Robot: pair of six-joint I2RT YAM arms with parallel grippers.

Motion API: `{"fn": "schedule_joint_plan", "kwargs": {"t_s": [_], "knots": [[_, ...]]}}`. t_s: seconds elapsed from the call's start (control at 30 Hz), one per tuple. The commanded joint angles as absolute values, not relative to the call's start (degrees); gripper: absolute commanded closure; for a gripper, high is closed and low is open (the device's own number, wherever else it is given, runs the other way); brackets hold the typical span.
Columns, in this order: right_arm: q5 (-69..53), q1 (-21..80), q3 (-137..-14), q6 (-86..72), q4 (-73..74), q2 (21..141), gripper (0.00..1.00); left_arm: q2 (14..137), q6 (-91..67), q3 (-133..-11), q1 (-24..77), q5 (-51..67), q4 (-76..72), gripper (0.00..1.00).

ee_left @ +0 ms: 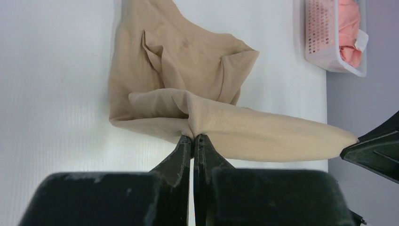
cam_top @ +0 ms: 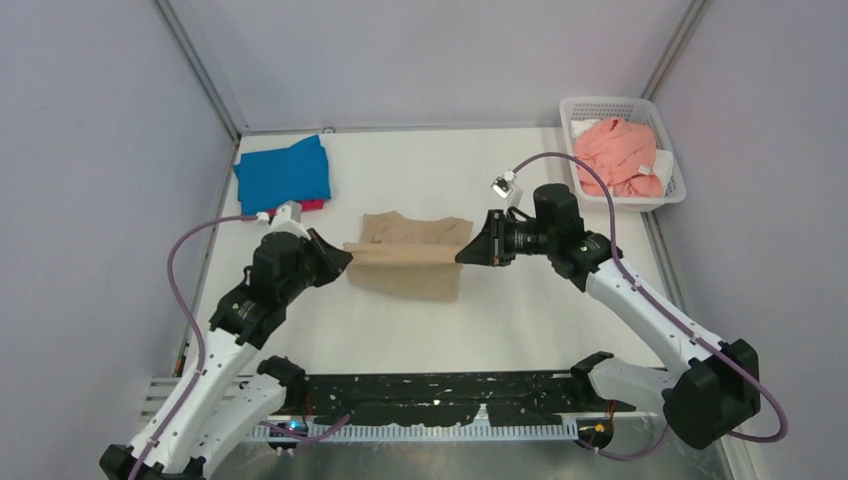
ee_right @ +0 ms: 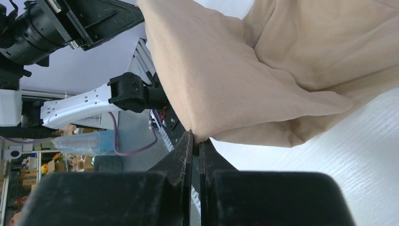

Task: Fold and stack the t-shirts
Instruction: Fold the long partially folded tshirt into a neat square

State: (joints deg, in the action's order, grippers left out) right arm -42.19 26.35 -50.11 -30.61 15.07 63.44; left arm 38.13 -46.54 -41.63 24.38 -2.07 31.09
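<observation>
Centrally over the tabletop, the tan t-shirt stretches between left tool and right tool. Each pinches one end.

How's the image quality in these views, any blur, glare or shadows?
Top external: even soft light, sharp, barely any shadow around the tan t-shirt. Left wrist: cloth crisp, white table nearly washed out, left gripper blurred near the lens. Right wrist: right gripper equally blurred, cloth weave sharp.

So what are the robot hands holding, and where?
The left gripper and right gripper each pinch one end of the tan t-shirt, along its fold.
</observation>
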Motion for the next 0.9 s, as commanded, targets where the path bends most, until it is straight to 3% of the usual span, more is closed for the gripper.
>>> {"fn": "schedule_joint_plan", "kwargs": {"t_s": [0.0, 0.47, 0.87], "knots": [[-42.82, 23.84, -50.63, -32.25, 10.49, 65.94, 0.94, 42.55, -43.29, -45.33, 23.19, -8.38, 26.39, 1.0], [-44.73, 17.42, -49.61, -39.08, -4.56, 75.38, 0.95, 55.48, -41.24, -50.23, 18.98, -4.37, 19.4, 1.0], [-43.51, 14.89, -53.69, -39.39, -6.77, 86.3, 0.95, 72.05, -40.7, -57.05, 15.25, 1.85, 15.84, 1.0]]}}
